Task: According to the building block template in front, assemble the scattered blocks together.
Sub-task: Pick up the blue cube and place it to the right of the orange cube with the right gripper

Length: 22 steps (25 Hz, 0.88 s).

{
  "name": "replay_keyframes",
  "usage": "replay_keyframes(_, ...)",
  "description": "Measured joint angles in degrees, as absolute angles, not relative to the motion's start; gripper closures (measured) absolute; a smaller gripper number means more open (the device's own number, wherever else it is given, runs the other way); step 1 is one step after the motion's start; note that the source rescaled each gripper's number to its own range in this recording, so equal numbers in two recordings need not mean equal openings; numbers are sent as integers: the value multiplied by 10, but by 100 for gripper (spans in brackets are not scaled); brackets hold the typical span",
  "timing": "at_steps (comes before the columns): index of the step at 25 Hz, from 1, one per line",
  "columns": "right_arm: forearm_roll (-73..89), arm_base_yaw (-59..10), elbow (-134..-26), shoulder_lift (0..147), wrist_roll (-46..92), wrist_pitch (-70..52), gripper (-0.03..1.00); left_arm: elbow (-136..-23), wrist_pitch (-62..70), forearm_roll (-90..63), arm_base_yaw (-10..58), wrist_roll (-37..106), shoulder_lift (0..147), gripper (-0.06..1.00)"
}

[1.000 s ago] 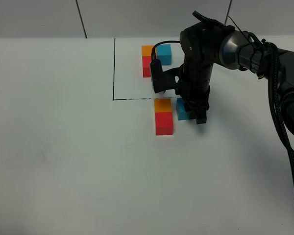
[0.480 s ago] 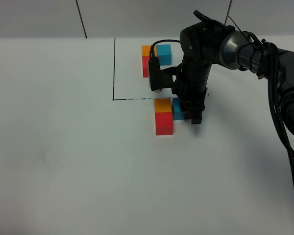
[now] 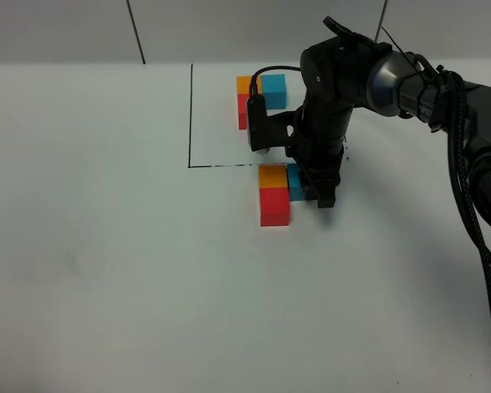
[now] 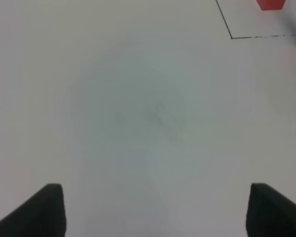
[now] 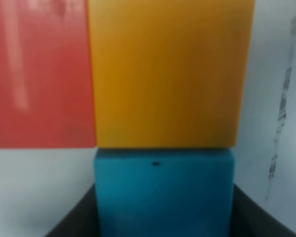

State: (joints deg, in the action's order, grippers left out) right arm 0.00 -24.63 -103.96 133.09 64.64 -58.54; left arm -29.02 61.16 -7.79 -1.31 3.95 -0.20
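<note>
The template trio of orange, red and blue cubes (image 3: 258,92) sits at the back inside the thin black frame (image 3: 191,115). Just in front of the frame line, the scattered orange block (image 3: 272,174) and red block (image 3: 274,206) lie joined in a column. The blue block (image 3: 295,183) touches the orange block's right side. My right gripper (image 3: 309,187) is shut on the blue block. In the right wrist view the blue block (image 5: 164,192) sits between the fingers (image 5: 74,222), pressed against the orange block (image 5: 170,74), with the red block (image 5: 39,74) beside it. My left gripper (image 4: 158,212) is open and empty over bare table.
The white table (image 3: 106,270) stretches wide to the left and front. The right arm and its cables (image 3: 466,164) cross the right side. In the left wrist view the frame's corner line (image 4: 237,37) and a red cube's edge (image 4: 271,4) show.
My right gripper has carried the blue block left until it meets the orange block. Over the last half second it has hardly moved.
</note>
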Motion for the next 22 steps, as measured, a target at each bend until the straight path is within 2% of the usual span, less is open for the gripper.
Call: replay_keyframes(22,12,-246,-1040,1331,631,-586,95,-290,612,-78,-13,40,-2,33)
